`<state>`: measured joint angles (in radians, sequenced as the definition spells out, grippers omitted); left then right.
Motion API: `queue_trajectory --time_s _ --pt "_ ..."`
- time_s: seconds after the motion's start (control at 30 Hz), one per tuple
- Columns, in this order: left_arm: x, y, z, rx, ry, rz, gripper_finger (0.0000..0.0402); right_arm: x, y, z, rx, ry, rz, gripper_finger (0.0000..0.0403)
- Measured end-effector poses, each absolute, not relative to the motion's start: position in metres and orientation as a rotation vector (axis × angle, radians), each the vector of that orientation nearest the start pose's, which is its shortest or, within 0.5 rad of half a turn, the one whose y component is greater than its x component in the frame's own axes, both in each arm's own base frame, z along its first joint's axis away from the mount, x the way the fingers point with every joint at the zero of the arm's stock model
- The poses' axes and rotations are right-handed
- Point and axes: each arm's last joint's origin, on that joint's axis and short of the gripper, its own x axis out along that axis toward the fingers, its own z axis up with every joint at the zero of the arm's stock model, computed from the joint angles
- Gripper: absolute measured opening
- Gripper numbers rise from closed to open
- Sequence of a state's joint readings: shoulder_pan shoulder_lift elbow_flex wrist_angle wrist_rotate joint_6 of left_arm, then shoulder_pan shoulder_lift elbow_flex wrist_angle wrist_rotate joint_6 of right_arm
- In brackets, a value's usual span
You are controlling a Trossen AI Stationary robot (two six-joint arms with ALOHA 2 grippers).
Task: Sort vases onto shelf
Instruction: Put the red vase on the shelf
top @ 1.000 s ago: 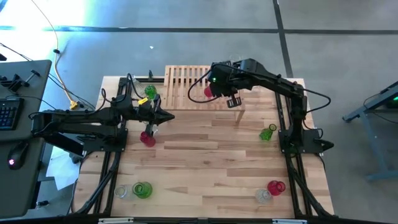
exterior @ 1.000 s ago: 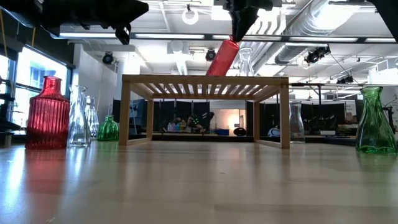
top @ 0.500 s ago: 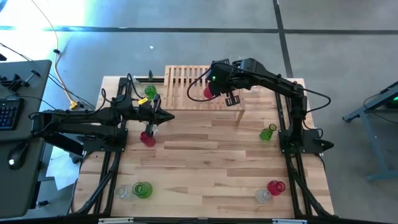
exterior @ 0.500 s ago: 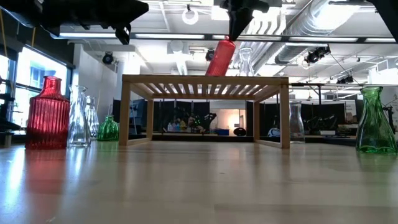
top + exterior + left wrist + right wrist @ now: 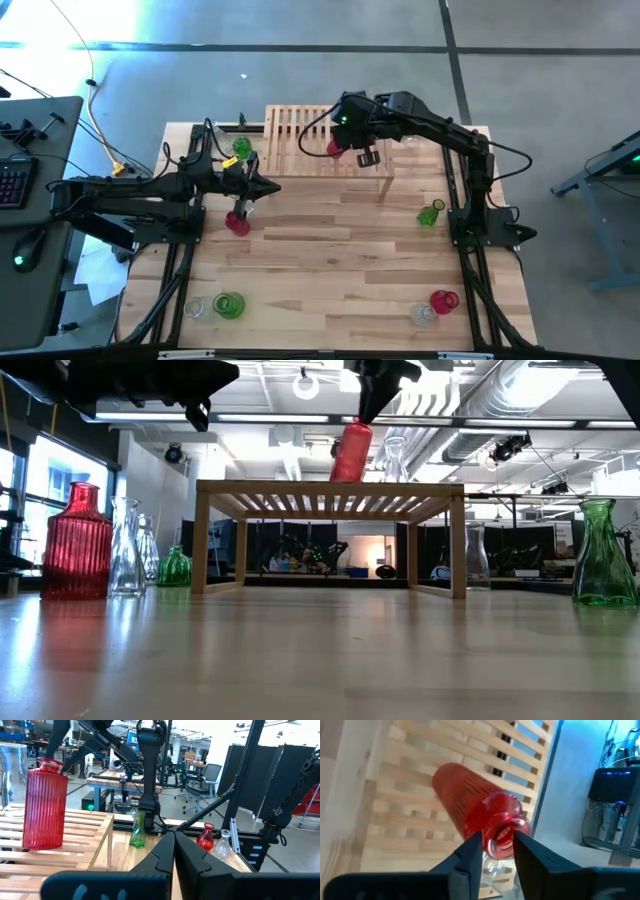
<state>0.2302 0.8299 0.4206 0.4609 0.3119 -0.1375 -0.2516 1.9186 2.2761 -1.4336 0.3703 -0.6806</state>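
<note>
Now, right gripper (image 5: pixel 493 851): above the shelf's slatted top, fingers a little apart on either side of the ribbed red vase's neck, whether clamped on it or just loosened cannot be told.
Ribbed red vase (image 5: pixel 350 452): directly below that gripper, base on the shelf (image 5: pixel 300 130), standing nearly upright.
Clear vase (image 5: pixel 396 460): on the shelf just beside the red one.
Left gripper (image 5: pixel 174 851): fingers pressed together, holding nothing, hovering over the table close to the shelf.

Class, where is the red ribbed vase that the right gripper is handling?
The red ribbed vase stands on the shelf, beside a clear vase, its neck between the right gripper fingers.
</note>
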Motion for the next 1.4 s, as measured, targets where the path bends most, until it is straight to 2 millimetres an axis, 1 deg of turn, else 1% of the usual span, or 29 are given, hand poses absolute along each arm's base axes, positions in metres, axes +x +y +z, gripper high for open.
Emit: queue_trajectory --time_s 0.47,0.57,0.67,0.73,0.8,0.9,0.97,1.07,1.13,1.2,1.27,1.3,1.4 --pt "0.183 0.034 0.261 -0.122 -0.044 -0.087 0.0005 0.356 -0.103 0.415 -0.689 1.166 -0.217 0.0097" --pt "0.183 0.034 0.261 -0.122 -0.043 -0.087 0.0005 0.355 -0.102 0.417 -0.687 1.161 -0.221 0.0097" --pt "0.183 0.034 0.261 -0.105 -0.043 -0.087 0.0005 0.350 -0.100 0.422 -0.667 1.141 -0.240 0.0093" --pt "0.183 0.034 0.260 -0.085 -0.043 -0.082 0.0005 0.344 -0.096 0.428 -0.644 1.130 -0.251 0.0081" --pt "0.185 0.035 0.259 -0.072 -0.038 -0.062 0.0005 0.335 -0.093 0.434 -0.583 1.106 -0.239 0.0062" --pt "0.190 0.037 0.255 -0.057 -0.025 -0.029 0.0005 0.319 -0.094 0.445 -0.417 1.032 -0.181 0.0022" --pt "0.195 0.038 0.251 -0.043 -0.012 -0.025 0.0005 0.310 -0.096 0.447 -0.332 0.974 -0.135 0.0006" --pt "0.201 0.040 0.248 -0.004 -0.025 -0.024 0.0005 0.307 -0.096 0.440 -0.287 0.893 -0.104 0.0007" --pt "0.203 0.043 0.246 0.019 -0.025 -0.015 0.0005 0.303 -0.093 0.428 -0.270 0.850 -0.094 0.0002" --pt "0.203 0.047 0.247 0.030 -0.037 0.002 0.0005 0.298 -0.088 0.417 -0.260 0.766 -0.103 0.0002" --pt "0.203 0.050 0.247 0.032 -0.040 -0.004 0.0005 0.291 -0.083 0.405 -0.249 0.663 -0.129 0.0001" --pt "0.202 0.052 0.247 0.033 -0.039 -0.015 0.0005 0.288 -0.081 0.399 -0.237 0.584 -0.150 0.0001" --pt "0.199 0.059 0.248 0.042 -0.045 -0.046 0.0005 0.282 -0.076 0.374 -0.149 0.382 -0.221 0.0005"
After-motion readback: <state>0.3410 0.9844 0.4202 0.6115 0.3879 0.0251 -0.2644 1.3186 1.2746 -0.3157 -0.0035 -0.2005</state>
